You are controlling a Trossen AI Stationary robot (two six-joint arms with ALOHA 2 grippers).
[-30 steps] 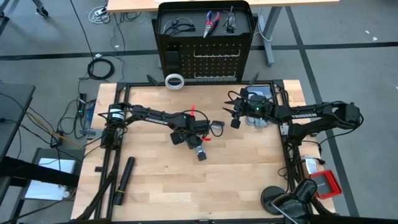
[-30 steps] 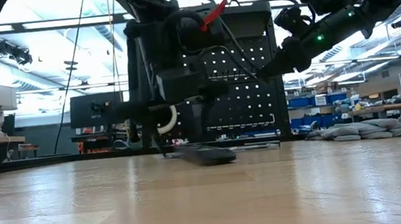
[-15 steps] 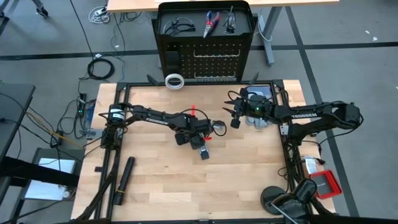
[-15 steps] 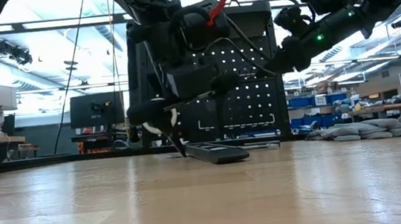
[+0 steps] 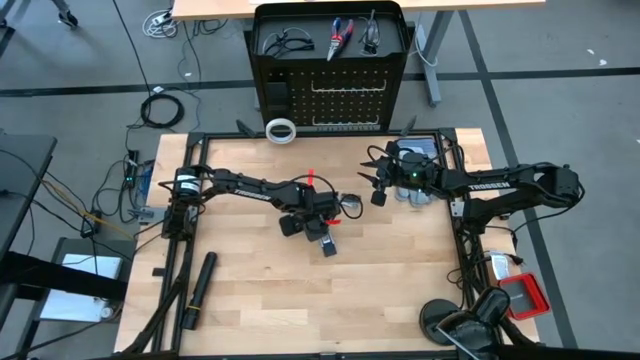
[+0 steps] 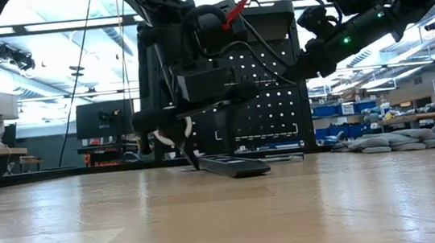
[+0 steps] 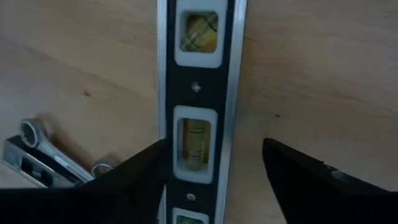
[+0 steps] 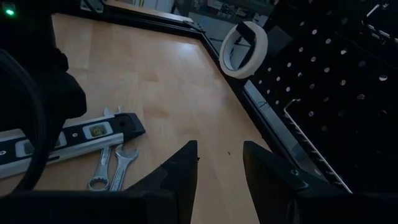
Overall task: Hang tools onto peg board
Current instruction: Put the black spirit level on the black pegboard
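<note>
My left claw (image 7: 211,163): low at mid-counter, fingers spread wide either side of the level, gripping nothing.
Level (image 7: 198,93): black strip with white-framed vials, flat on the counter (image 5: 250,290).
Wrench (image 8: 112,167): silver, flat just beside the level.
My right claw (image 8: 217,163): raised over the counter's far right, fingers partly apart, empty.
Tape ring (image 5: 281,130): white, at the peg board's foot.
Peg board (image 5: 345,95): upright beyond the far edge; pliers (image 5: 340,35) and glasses (image 5: 283,41) on top.
</note>
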